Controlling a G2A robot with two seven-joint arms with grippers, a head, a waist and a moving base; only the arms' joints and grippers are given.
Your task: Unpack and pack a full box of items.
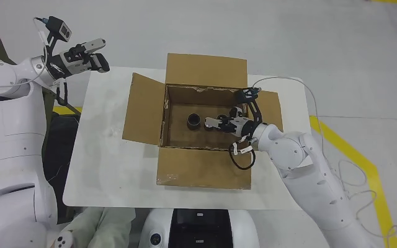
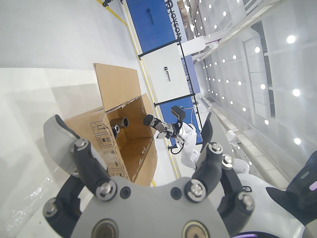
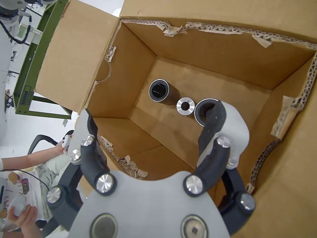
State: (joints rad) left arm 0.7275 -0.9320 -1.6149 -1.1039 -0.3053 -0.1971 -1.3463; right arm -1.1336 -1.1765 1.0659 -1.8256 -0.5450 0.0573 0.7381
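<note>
From above, your right pincer [image 1: 214,122] hangs spread inside the box [image 1: 205,170], near a dark tube [image 1: 194,120]; the left pincer [image 1: 94,54] hovers by the far corner of the counter [image 1: 99,173]. Its wrist view shows the jaws wide, pinching nothing. The right wrist view has that tube, a second tube [image 3: 198,117] and a silver ring [image 3: 185,106] on the box floor: I'd judge unpacking nearly done and repacking all ahead, with ample room but ragged rims.

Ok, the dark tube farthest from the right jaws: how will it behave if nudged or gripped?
The dark tube looks rigid, with a bright metal-looking rim, so it probably won't deform. It seems to stand on end on the box floor; a sideways nudge may tip it, and being round it could then roll.
</note>
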